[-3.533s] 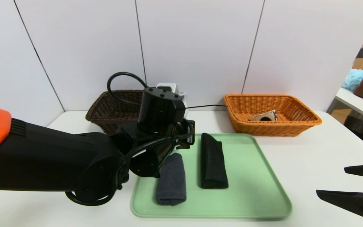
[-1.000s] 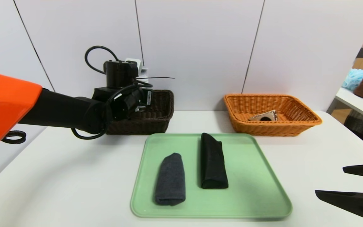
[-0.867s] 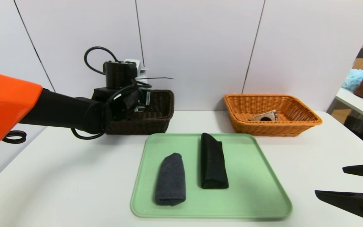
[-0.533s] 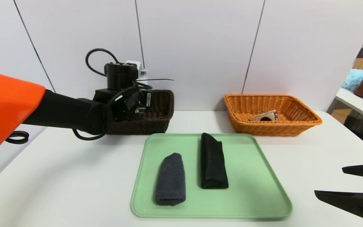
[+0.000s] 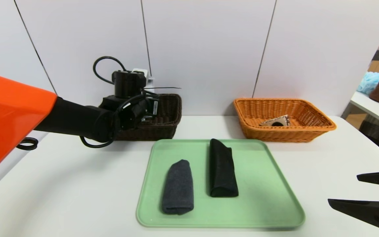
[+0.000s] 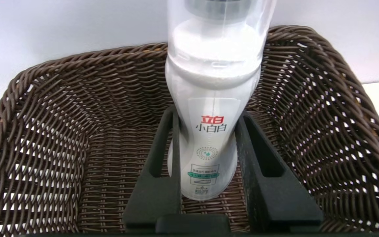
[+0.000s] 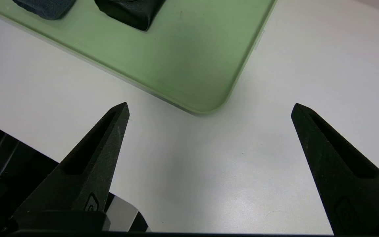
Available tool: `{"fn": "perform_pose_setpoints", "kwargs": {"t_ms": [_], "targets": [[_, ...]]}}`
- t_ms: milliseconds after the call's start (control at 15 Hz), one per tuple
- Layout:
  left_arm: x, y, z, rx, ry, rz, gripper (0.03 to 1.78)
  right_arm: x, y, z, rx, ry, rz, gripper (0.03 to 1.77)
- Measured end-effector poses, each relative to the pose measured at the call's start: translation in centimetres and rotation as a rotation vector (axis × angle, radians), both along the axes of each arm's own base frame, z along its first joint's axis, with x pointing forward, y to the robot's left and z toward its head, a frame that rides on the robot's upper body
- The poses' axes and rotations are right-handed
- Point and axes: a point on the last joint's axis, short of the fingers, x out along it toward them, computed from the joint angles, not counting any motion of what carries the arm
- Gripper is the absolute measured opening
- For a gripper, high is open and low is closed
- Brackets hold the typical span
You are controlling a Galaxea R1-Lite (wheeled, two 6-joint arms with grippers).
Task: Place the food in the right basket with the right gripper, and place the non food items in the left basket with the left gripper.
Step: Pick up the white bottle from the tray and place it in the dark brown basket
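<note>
Bottle (image 6: 214,98) first: you've got it clamped in your left gripper (image 6: 209,184), both fingers (image 6: 158,171) pressed against its lower body, cap end up, long axis upright, across the line of the fingers. In the wrist view it sits inside the rim of the dark basket (image 6: 61,131), its base looking just clear of the woven floor. That's the relation your release turns on, I'd say: the bottle is over the floor, walls on every side, so it should tip and come to rest inside.

Move across to the green tray (image 5: 275,184), centre table: a grey rolled cloth (image 5: 178,187) and a smooth black case lie side by side, long axes running away from you.

Farther right, the orange basket (image 5: 314,131) holds one packet (image 5: 276,121). Your right gripper (image 5: 367,192) is parked at the near right edge, spread wide, empty.
</note>
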Motion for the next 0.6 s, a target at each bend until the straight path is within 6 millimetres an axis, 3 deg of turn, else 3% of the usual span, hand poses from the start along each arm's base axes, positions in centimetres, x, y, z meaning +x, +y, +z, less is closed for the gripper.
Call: {"fn": "perform_pose_setpoints", "kwargs": {"t_ms": [333,600], "targets": [[0.01,0.0,-0.46,0.008,0.013,0.001,0.52,0.01,0.01,0.0,0.0,0.0,0.0,1.7],[-0.09,0.05,-0.74,0.01,0.021,0.002,0.94,0.01,0.0,0.01,0.0,0.0,0.0,1.7]]}}
